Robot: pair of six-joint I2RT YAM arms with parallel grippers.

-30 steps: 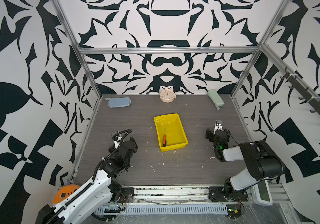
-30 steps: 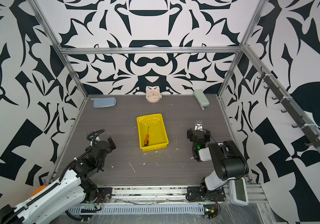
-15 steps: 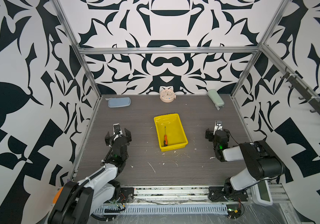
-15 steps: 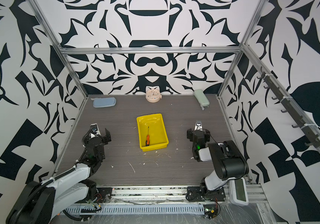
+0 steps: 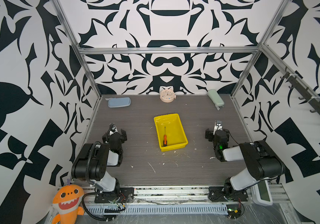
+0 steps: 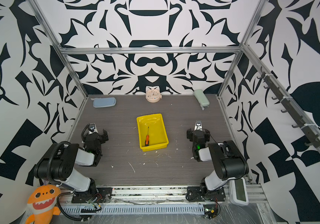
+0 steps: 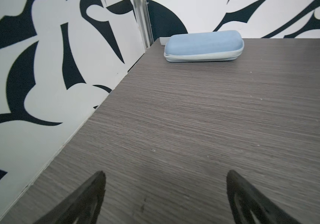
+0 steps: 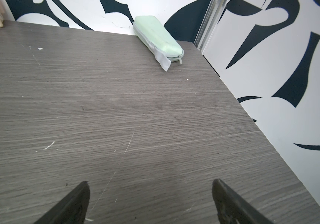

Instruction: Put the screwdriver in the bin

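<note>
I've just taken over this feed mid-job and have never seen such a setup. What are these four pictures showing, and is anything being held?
You see two robot arms, the left arm and the right arm, mounted at the near edge of a grey wood-grain table. Two pictures look down from overhead and are nearly identical. The other two come from a camera on each arm's wrist, looking forward over the table. The left end effector and the right end effector are both open and hold nothing. In the middle sits the shallow yellow plastic bin, and the small orange-handled screwdriver already lies inside it. Along the back wall are a flat blue zip pouch, a round beige clock and a pale green zip case. An orange plush toy sits off the table by the left arm's base.
</note>
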